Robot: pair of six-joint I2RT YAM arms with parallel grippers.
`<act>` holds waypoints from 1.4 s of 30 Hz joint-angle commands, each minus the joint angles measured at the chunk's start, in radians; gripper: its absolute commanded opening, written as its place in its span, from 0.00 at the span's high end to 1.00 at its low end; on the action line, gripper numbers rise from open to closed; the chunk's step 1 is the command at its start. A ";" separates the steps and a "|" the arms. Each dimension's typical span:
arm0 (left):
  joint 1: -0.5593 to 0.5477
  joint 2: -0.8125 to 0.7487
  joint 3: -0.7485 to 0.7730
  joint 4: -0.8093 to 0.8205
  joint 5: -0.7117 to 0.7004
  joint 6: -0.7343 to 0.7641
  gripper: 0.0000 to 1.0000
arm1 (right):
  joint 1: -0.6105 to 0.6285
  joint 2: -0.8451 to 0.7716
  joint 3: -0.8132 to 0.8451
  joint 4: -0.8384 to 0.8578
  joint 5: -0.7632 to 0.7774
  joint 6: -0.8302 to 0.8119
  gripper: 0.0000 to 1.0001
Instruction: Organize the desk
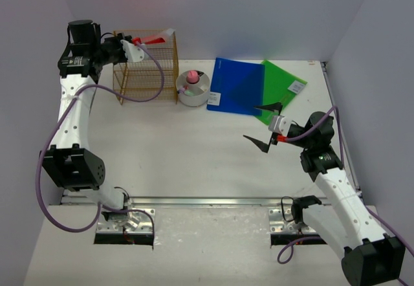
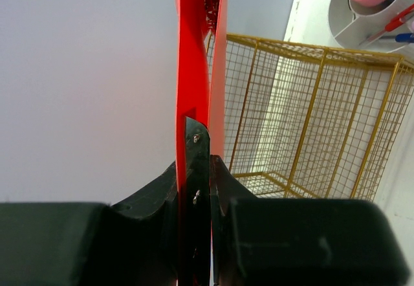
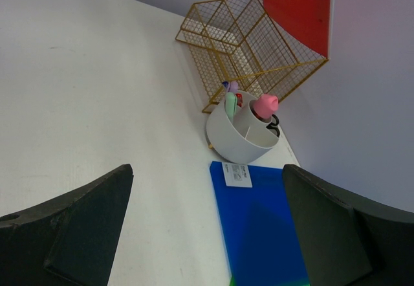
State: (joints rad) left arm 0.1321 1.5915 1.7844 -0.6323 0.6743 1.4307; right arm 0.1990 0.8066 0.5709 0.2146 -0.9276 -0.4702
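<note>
The white desk (image 1: 162,150) carries a blue folder (image 1: 236,87) lying partly over a green folder (image 1: 284,85) at the back right. My left gripper (image 1: 138,43) is shut on a red folder (image 1: 155,39), holding it on edge over the top of the gold wire rack (image 1: 145,72). In the left wrist view the red folder (image 2: 193,53) runs straight up from between the closed fingers of the left gripper (image 2: 207,153), with the rack (image 2: 310,118) just to its right. My right gripper (image 1: 255,124) hangs open and empty above the desk, near the blue folder (image 3: 259,221).
A white round pen holder (image 1: 193,88) with a pink-topped item and pens stands between the rack and the blue folder. A metal rail (image 1: 207,202) runs along the near edge. Pale walls close in the back and both sides.
</note>
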 commanded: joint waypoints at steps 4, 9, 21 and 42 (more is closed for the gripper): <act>0.020 0.013 0.063 0.038 -0.068 0.017 1.00 | 0.005 0.003 0.006 0.019 -0.019 -0.001 0.02; 0.025 0.022 0.067 0.001 -0.064 0.049 1.00 | 0.005 0.008 0.011 0.024 -0.018 0.005 0.02; 0.025 0.041 0.110 -0.149 -0.026 0.163 1.00 | 0.005 0.009 0.017 0.013 -0.017 -0.007 0.02; 0.023 0.102 0.254 -0.252 -0.046 0.175 1.00 | 0.005 0.014 0.021 0.022 -0.026 0.002 0.02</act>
State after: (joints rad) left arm 0.1455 1.6633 1.9693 -0.9033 0.6174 1.5814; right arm 0.1993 0.8265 0.5709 0.2138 -0.9436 -0.4706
